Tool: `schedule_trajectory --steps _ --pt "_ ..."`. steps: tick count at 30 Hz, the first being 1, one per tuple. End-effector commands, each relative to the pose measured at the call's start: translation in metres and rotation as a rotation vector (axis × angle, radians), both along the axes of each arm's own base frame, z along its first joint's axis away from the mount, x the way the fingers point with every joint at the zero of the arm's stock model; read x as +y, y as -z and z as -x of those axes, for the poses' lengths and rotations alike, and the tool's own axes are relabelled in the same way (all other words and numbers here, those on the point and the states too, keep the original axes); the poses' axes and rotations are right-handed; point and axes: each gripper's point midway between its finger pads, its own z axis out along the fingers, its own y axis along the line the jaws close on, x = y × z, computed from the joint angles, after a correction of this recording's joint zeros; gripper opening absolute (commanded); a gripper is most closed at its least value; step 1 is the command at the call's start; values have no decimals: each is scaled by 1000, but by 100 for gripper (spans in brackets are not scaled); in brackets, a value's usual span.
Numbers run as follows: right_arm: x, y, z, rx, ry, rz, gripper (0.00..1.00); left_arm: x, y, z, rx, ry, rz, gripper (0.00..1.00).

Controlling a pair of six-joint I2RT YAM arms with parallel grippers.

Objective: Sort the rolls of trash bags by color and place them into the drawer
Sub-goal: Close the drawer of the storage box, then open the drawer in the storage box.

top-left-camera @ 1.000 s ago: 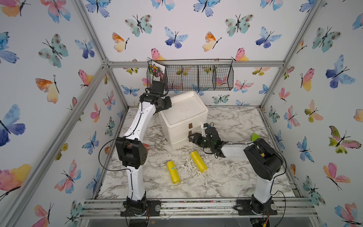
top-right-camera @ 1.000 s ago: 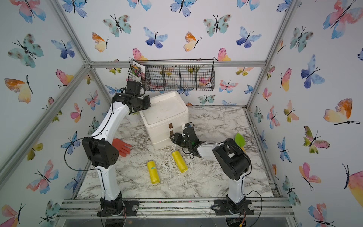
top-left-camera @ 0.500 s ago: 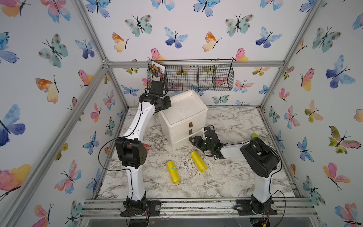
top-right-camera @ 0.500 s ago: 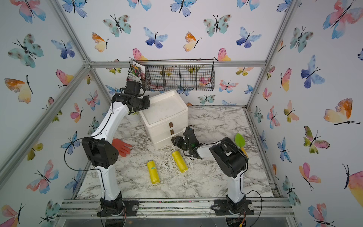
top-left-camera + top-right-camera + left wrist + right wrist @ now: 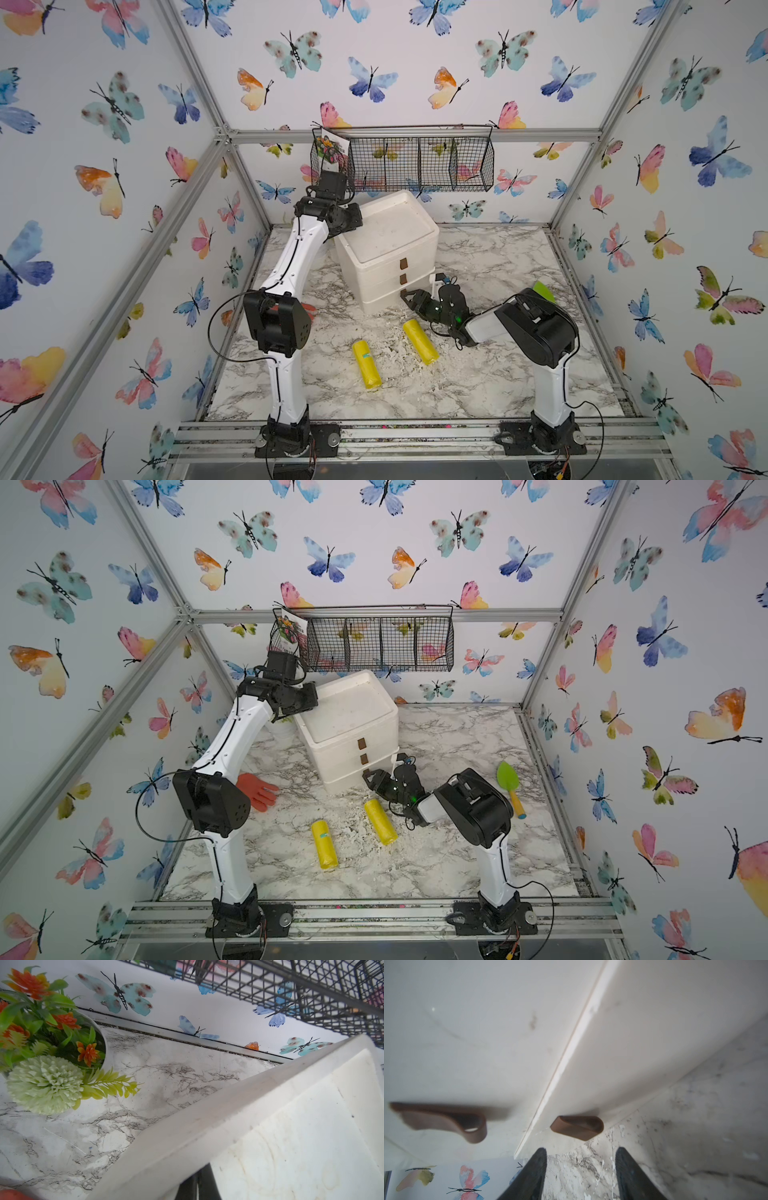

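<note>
My right end effector [image 5: 581, 1149] gapes empty just before a brown handle [image 5: 577, 1127] of the drawer unit [image 5: 374, 270]. My left end effector [image 5: 198, 1182] is closed at its top rim. A yellow roll [image 5: 367, 364] and a second yellow roll [image 5: 420, 341] lie mid-table [image 5: 498, 257], toward the front edge.

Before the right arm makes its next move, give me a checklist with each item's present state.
1. Right hand free: ok, jaws apart, nothing between them.
2. Yellow rolls reachable: ok, the roll nearer the left arm and the roll by the right hand lie flat on the table, apart.
3. Drawer open: not ok, the drawer unit shows no drawer pulled out.
4. Handle lined up: ok, a brown handle sits just ahead of the right hand's fingers.
5. Left hand bracing the unit: cannot tell; shut at its top rim, contact hidden.
6. Trowel and glove out of the way: ok, both off to the sides.
</note>
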Motion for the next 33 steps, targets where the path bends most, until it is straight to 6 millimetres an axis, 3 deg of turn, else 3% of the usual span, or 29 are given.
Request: schedule_trajectory --steps 1,12,28,33 --pt "1 -7 -4 -26 3 -68 56 11 84 44 333 2 -75 0" --pt "7 -4 -13 -41 20 -141 53 12 84 45 336 3 -78 0" --pt "9 -19 -17 -126 28 -261 46 12 84 47 339 4 -73 0" --pt "8 -18 -16 -126 32 -260 35 12 84 47 339 5 -77 0"
